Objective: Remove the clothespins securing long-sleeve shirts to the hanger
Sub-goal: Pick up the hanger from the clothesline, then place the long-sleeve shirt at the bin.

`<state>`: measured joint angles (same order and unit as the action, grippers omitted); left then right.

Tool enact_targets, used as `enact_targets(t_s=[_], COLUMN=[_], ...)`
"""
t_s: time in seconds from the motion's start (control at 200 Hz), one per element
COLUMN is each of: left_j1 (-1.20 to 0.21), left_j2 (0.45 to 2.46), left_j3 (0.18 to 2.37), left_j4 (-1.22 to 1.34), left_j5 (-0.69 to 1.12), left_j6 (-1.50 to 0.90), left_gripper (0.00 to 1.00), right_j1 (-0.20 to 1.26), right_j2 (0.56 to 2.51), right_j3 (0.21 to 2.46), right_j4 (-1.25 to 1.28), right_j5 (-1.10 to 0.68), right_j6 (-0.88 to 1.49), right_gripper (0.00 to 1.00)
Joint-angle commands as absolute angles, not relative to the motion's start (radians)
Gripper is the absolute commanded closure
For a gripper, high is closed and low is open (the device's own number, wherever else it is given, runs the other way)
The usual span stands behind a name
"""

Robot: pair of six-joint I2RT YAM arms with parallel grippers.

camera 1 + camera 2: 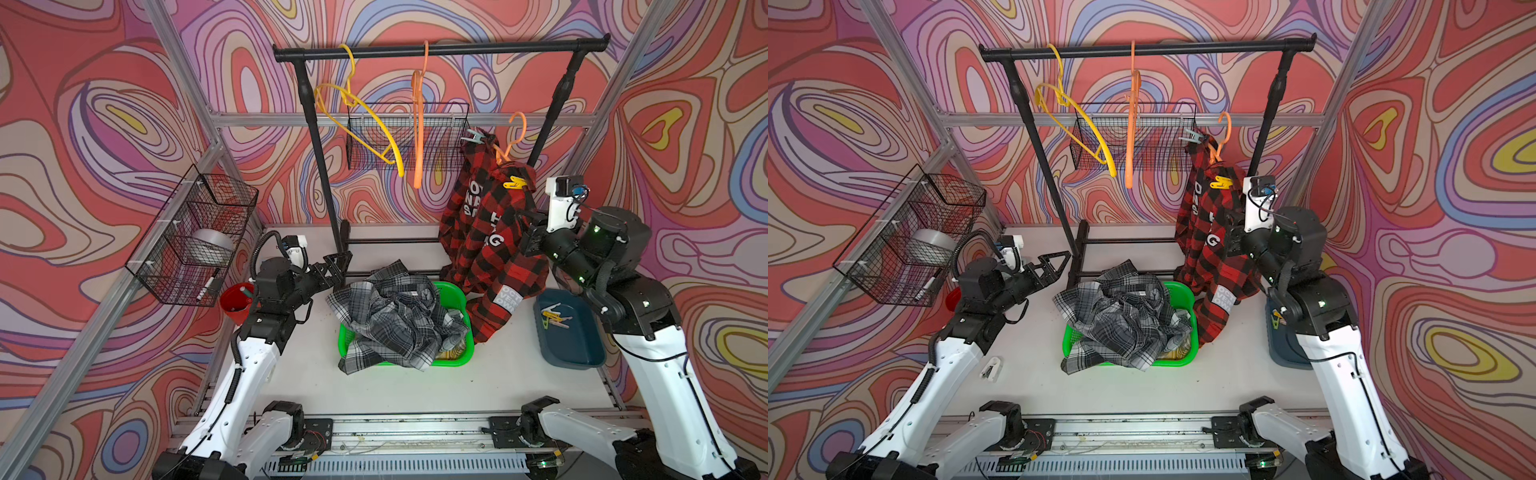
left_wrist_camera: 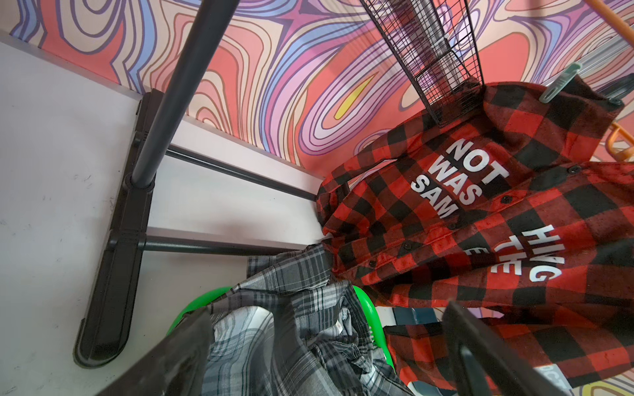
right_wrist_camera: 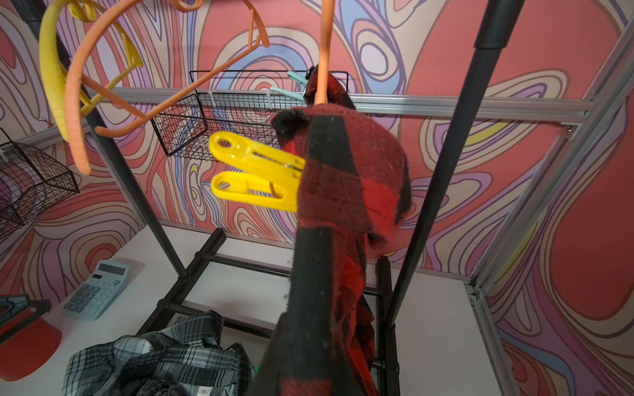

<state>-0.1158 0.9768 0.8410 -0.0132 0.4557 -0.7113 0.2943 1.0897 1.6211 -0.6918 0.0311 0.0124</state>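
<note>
My right pincer point(image 1: 524, 239) is narrow, seemingly pinching the red shirt point(image 1: 494, 249). The yellow clothespin point(image 1: 515, 183) sits just above it on the shoulder, lying level. Its handles point toward my left pincer point(image 1: 338, 268), which is wide open but well apart.

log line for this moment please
left jaws open | right jaws shut on red-black plaid shirt | yellow plastic clothespin clipped on shirt
</note>
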Motion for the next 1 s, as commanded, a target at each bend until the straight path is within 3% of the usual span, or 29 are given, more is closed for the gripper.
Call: enact_targets(t_s=[0.0,0.326,0.601,0.781,0.992], left_j1=[-0.099,-0.041,-0.025,-0.025,-0.023], left_j2=[0.981,0.992,0.988,0.988,0.985], left_j3=[0.826,0.764,0.752,0.761,0.755], left_j4=[0.031,0.079,0.081,0.087,0.089], left_j5=[0.458,0.494,0.500,0.505,0.509], left_j6=[-0.721,-0.771,-0.778,-0.778,-0.773], left_gripper=[0.00,0.00,0.00,0.00,0.00], right_j1=[0.298,0.299,0.304,0.304,0.304], right_j2=[1.072,1.052,1.004,1.063,1.079], right_j3=[1.601,1.477,1.518,1.703,1.772], right_j4=[-0.790,-0.850,-0.782,-0.897,-1.014], right_j5=[-0.083,-0.366,-0.200,-0.292,-0.347], right_j6=[0.022,0.010,0.049,-0.001,-0.021], right_gripper=[1.00,1.00,1.00,1.00,1.00])
